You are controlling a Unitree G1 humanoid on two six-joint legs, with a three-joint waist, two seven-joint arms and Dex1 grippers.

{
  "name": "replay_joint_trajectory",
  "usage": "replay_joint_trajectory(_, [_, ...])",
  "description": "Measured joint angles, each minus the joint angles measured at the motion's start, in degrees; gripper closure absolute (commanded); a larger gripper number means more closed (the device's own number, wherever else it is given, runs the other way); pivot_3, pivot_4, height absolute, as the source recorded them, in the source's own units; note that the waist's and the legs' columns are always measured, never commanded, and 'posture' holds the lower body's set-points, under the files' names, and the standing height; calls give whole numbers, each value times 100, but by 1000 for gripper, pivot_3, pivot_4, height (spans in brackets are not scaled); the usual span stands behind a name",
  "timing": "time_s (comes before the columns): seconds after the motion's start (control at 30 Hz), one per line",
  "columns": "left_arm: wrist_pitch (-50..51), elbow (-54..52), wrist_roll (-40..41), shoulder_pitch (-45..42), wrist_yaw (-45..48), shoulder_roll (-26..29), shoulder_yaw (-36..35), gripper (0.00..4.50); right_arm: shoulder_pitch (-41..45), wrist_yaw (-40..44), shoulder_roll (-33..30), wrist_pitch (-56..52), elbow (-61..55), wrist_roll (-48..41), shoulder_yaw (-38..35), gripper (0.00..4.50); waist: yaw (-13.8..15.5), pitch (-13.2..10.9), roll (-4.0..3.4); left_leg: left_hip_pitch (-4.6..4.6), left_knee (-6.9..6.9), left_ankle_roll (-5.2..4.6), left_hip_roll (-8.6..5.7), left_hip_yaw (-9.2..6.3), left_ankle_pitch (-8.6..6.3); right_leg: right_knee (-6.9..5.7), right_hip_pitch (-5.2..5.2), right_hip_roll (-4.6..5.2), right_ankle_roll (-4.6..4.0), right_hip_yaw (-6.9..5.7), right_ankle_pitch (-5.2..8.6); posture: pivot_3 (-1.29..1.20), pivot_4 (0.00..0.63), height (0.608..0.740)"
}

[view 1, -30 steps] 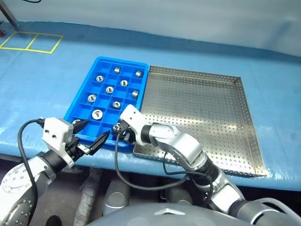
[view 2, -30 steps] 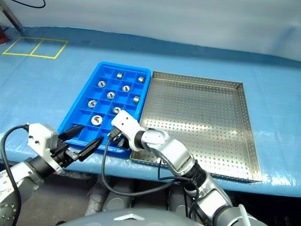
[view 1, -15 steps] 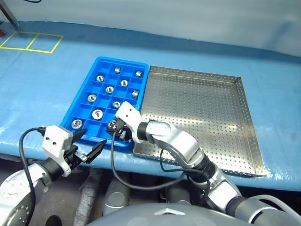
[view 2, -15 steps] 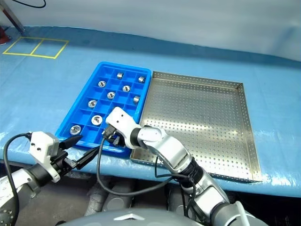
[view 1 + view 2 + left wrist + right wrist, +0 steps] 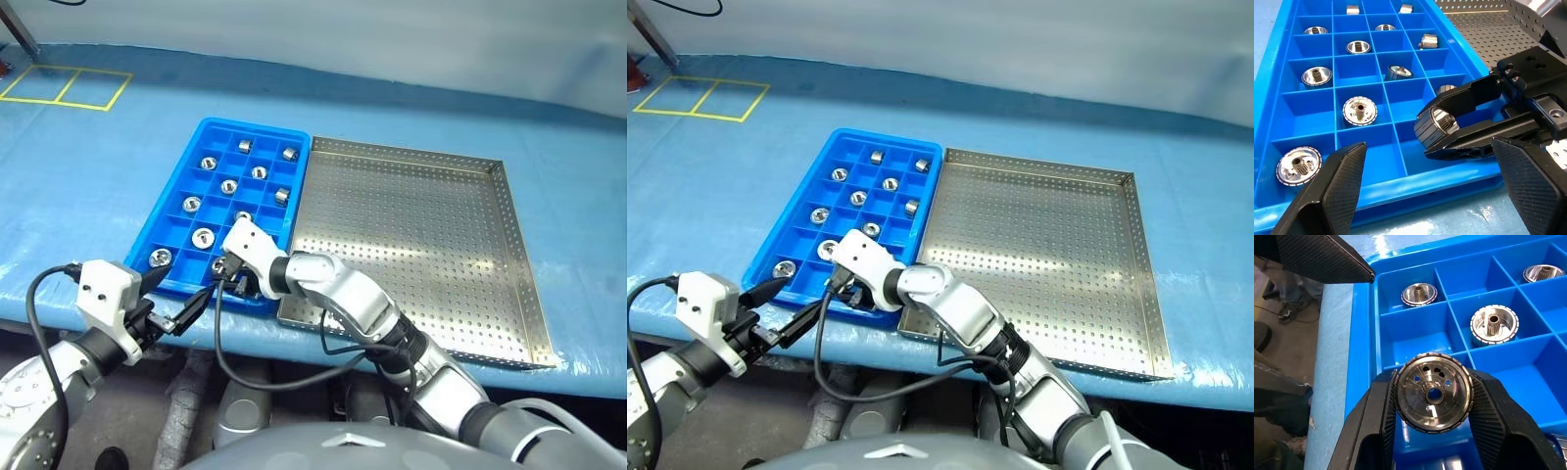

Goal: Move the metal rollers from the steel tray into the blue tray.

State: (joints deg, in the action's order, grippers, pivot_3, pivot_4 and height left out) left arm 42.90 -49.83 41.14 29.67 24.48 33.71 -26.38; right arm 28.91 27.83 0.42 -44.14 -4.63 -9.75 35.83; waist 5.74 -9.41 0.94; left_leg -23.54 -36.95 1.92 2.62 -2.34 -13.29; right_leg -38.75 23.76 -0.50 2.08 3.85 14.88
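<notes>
Right wrist view gives you the clearest look: your right gripper has its jaws clamped on one metal roller, a shiny knurled disc with a dark centre hole, pinched at its rim from both sides. That roller hangs over a near-edge compartment of the blue tray, at the end of the tray closest to you.

From the head views you can see the right arm reaching across to the left, so its gripper sits above the tray's near row.

Your left gripper has its jaws spread wide and holds nothing. It hovers just off the near edge of the blue tray, past the front edge of the bench, with its black fingers pointing toward the tray and the other gripper.

The other metal rollers already lie in the blue tray, one to a compartment, scattered across several rows from the far end to the near left corner. Some near compartments are bare blue.

The steel tray lies right beside the blue tray on its right, their long sides touching or nearly so. Its perforated floor shows no rollers on the part you can see; the right arm covers its near left corner.
</notes>
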Motion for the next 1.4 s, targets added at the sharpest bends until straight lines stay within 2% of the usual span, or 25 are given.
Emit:
replay_joint_trajectory(0.03, [0, 0, -1, -11, -11, 0, 4, 0, -4, 16, -1, 10, 1, 25, 20, 2782, 0, 0, 0, 0, 0, 0, 0, 0, 0, 1, 0, 0, 0, 0, 0, 363, 150, 740])
replay_joint_trajectory(0.1, [-1, 0, -1, -44, -18, 0, 19, 0, -22, 23, 1, 18, 3, 55, 37, 2033, 1, 0, 1, 0, 0, 0, 0, 0, 0, 1, -1, 0, 0, 0, 0, 363, 150, 740])
replay_joint_trajectory(0.23, [-1, 1, -1, -161, -15, 7, 82, 0, -44, -17, 12, 11, 8, 148, -50, 866, -4, 2, 2, 1, 0, 1, -1, 1, -1, 3, -2, 1, 0, 1, 0, 327, 150, 740])
replay_joint_trajectory(0.43, [0, 41, 1, -601, 56, 46, 283, 0, -253, 80, 18, -43, -263, -27, -313, 866, -24, 2, 2, -2, 1, 2, -1, 1, -2, 6, 0, 0, 1, 0, 0, 271, 150, 740])
replay_joint_trajectory(0.6, [-24, 342, -57, -1431, -53, 6, 649, 0, -673, -199, -14, 218, -948, -179, -1100, 866, -48, 0, -1, -3, -6, 3, 0, -2, -1, 4, -2, -3, 4, -1, -2, 188, 150, 740])
replay_joint_trajectory(0.77, [-130, 1019, -468, -2650, -355, -432, 1531, 0, -1847, -754, -562, 1696, -2032, 293, -1808, 866, -137, 2, 2, -9, -7, 0, -8, 11, -3, 23, -5, 3, 44, 12, -25, 98, 150, 740])
replay_joint_trajectory(0.93, [-466, 1443, -941, -3258, -384, -826, 2328, 0, -2760, -1178, -986, 2111, -2376, 724, -2206, 866, -424, 3, 1, -5, -2, 0, -3, 13, -3, 15, -3, -2, 41, 18, -31, 41, 150, 740])
replay_joint_trajectory(1.17, [-1382, 2134, -1731, -3644, -309, -1420, 3190, 0, -4439, -1700, -1268, 2479, -3023, 1128, -2874, 866, -668, 4, -2, -5, -10, -3, -6, 17, -5, 9, -3, -1, 47, 26, -24, -55, 150, 740])
replay_joint_trajectory(1.27, [-1846, 2364, -2098, -3666, -190, -1422, 3342, 0, -4905, -1684, -1312, 2607, -3369, 1119, -2938, 866, -823, 4, -2, 6, -11, -3, -2, 25, -4, 0, -4, -4, 49, 33, -24, -77, 150, 740])
replay_joint_trajectory(1.4, [-2121, 2512, -2195, -3519, 202, -1336, 3379, 0, -5148, -1677, -1303, 2741, -3567, 1114, -2937, 866, -940, 4, -2, 12, -19, -5, -3, 28, -1, -8, -9, -4, 31, 37, -15, -79, 150, 740])
